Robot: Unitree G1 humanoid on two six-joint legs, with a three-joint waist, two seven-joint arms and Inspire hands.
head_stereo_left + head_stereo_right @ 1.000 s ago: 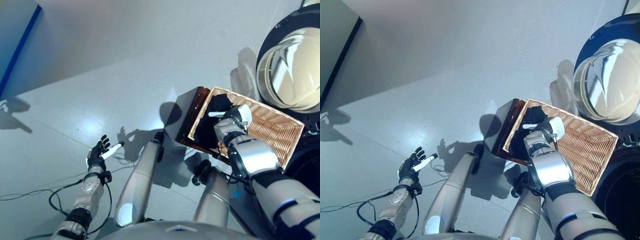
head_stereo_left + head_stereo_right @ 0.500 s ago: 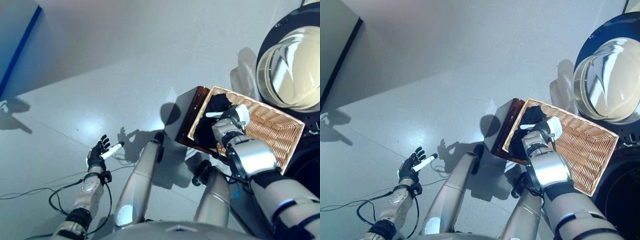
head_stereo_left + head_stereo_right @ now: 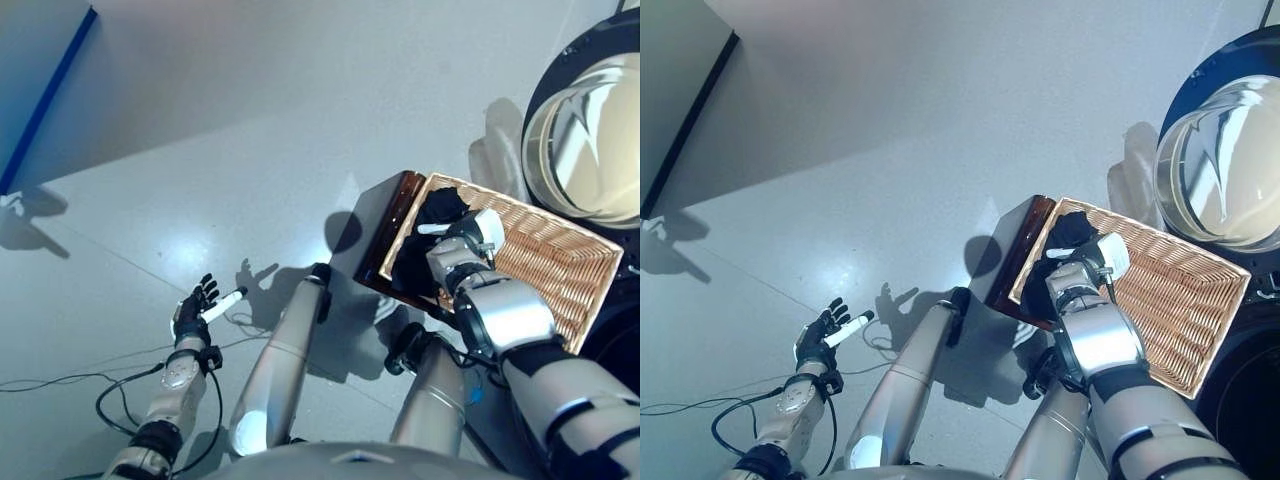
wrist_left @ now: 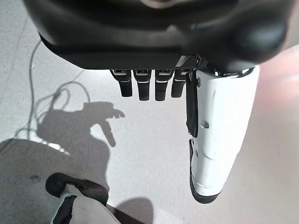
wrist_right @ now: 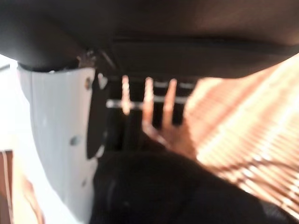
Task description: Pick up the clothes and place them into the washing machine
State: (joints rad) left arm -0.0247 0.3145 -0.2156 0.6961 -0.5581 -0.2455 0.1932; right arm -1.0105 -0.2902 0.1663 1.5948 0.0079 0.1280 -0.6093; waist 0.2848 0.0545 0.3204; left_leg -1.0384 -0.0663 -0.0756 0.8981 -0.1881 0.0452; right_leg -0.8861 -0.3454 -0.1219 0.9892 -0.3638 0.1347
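Woven wicker makes up the basket (image 3: 545,265), a shallow rectangular tray standing on the right of the scene on a dark brown wooden stand (image 3: 383,232) whose edge shows along the basket's left side. At the basket's left end lies a bundle of black clothes (image 3: 428,225), heaped against the rim. The right hand (image 3: 462,240) reaches into that end of the basket and sits right over the dark cloth, its white-covered thumb (image 3: 436,229) pointing left across the garment. In the right wrist view the black cloth (image 5: 177,191) fills the space just past the thumb, with the wicker weave beside it, but the fingers are lost against the dark fabric, so I cannot tell whether they have closed on it or merely rest there.

Far right, beyond the basket, stands the washing machine (image 3: 560,80), its dark round front framing a glass door (image 3: 590,140) with a pale rim.

The left hand (image 3: 196,308) hangs well apart from all this, low on the left above the pale grey floor (image 3: 250,120). Its fingers (image 4: 148,86) are loosely extended and its white-covered thumb sticks straight out; it holds nothing. A blue strip (image 3: 45,100) runs diagonally along the floor's far left edge.
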